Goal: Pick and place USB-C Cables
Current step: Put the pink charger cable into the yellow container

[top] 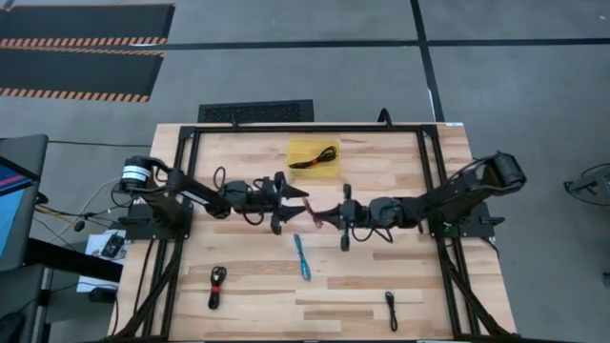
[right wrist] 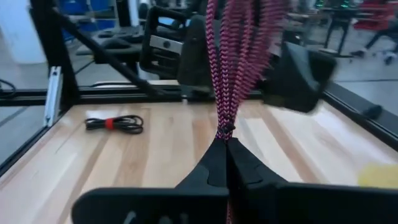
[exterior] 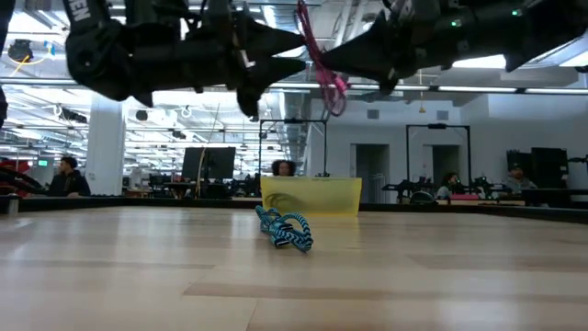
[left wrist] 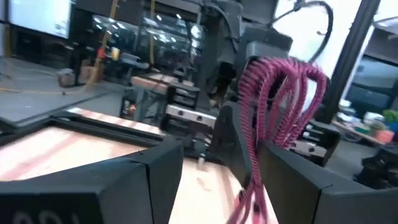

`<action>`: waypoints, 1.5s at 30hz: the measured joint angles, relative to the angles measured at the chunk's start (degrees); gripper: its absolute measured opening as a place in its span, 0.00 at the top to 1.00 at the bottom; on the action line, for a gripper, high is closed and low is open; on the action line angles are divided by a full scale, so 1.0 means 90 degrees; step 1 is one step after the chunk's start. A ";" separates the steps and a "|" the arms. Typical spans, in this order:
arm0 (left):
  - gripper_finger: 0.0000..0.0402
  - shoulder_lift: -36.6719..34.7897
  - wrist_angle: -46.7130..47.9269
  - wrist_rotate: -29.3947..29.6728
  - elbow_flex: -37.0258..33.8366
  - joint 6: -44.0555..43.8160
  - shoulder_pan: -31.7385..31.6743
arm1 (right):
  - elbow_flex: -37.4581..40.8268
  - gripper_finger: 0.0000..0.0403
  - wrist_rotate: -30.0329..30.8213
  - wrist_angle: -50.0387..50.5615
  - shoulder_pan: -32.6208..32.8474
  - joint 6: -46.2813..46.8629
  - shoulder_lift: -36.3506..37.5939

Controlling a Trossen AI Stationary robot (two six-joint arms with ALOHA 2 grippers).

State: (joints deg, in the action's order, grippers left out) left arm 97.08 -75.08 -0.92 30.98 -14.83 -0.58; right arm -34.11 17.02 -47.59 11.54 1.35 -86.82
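- No full word, brand, number or sign can be read in any of the views.
- In the low view, the dark robot arm (exterior: pixel 92 46) at the upper corner bears part of some white lettering, cut off by the picture's edge; it cannot be made out.
- In the left wrist view, pale raised marks sit on the near dark gripper body (left wrist: pixel 37 214) at the lower edge, too cropped to read.
- In the right wrist view, similar pale marks show on the near dark gripper body (right wrist: pixel 134 218), also cut off and unreadable.
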 joint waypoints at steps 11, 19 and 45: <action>0.67 0.0045 0.0907 -0.0528 0.0576 0.0235 0.0007 | -0.0339 0.99 -0.0422 0.0074 -0.0043 -0.0164 -0.0377; 0.88 0.0040 0.0948 -0.0122 0.0578 -0.0025 0.0001 | -0.0339 0.99 0.0397 0.0120 -0.0043 -0.0535 -0.0377; 0.40 0.0028 0.1580 -0.0765 0.0578 0.0117 -0.0539 | -0.0332 0.99 0.2779 0.1022 -0.0046 -0.0683 -0.0226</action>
State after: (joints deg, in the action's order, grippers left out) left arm 97.34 -60.86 -7.81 36.18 -13.78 -5.43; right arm -37.10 42.03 -38.40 11.13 -4.80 -88.86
